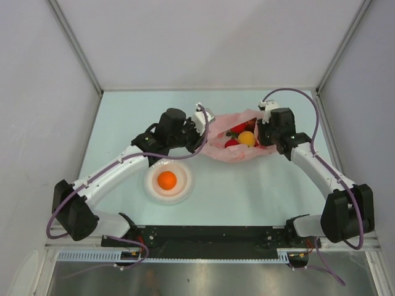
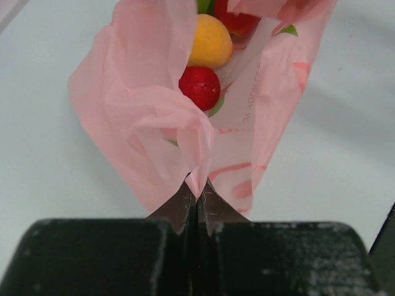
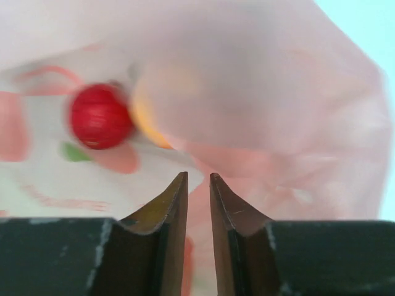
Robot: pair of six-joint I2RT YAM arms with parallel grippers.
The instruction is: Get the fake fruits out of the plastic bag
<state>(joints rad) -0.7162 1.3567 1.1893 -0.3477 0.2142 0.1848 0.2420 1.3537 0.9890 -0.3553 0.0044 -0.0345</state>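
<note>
Crinkly translucent pink plastic bag [image 1: 237,148], glossy red and yellow fake fruits [image 1: 246,138] inside, lies 1 o'clock of round white plate [image 1: 183,191]; left gripper [image 2: 197,196] clamped on its rim; right gripper [image 3: 197,185]: cannot tell.

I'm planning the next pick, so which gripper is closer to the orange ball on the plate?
Left. The left gripper pinches an edge of the plastic bag, just beyond the orange ball; the right gripper sits across the bag, farther away.
</note>
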